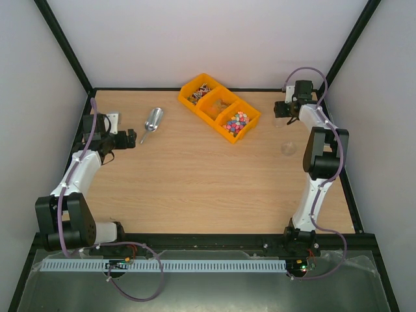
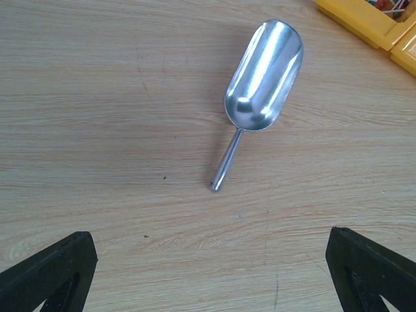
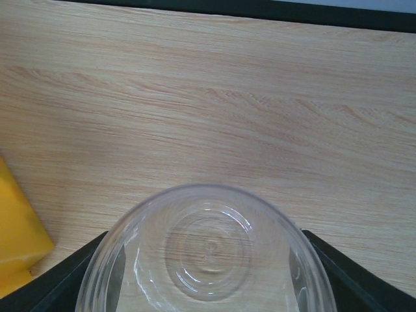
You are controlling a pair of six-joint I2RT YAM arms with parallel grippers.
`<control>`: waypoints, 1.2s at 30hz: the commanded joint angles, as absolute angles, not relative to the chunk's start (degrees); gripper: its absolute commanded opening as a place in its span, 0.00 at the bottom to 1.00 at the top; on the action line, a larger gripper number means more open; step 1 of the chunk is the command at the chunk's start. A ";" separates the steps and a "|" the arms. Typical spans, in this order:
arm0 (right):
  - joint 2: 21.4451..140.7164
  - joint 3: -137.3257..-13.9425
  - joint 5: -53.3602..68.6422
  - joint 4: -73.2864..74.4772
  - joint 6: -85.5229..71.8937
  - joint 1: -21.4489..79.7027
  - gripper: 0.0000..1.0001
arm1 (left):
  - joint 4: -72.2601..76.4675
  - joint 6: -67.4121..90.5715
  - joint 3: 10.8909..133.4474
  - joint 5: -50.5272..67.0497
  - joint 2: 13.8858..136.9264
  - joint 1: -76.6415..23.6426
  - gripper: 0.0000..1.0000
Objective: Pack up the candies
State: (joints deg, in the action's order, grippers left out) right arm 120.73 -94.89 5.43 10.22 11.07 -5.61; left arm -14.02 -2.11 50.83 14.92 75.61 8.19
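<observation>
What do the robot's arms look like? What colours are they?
The left arm and the right arm match. Each is made of smooth white tube-like pieces joined by chunky black joints. A thin purplish cable loops along each one. At the tip, each arm has two flat black fingers shaped like wedges.

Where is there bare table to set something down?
The broad middle of the table, between tray and near edge, is bare. Crowded: the far strip, with scoop, tray, and a cup at the right pincer.
</observation>
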 commanded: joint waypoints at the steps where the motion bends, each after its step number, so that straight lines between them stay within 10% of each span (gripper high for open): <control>1: 117.29 -94.86 6.23 12.81 12.16 -5.71 0.67 | -12.84 -1.54 51.93 13.46 75.06 8.60 1.00; 19: 91.62 -87.90 28.77 28.81 20.84 -3.31 0.65 | -19.24 -8.41 52.43 20.18 71.40 8.70 1.00; 36: 75.42 -62.70 30.04 26.43 23.44 30.88 0.65 | -26.62 -16.80 53.35 30.58 72.06 9.84 0.99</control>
State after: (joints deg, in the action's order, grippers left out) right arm 76.58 -66.52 31.94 27.14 21.82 24.45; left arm -23.75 -13.85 51.51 27.33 72.07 9.58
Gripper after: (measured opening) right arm 0.654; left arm 0.994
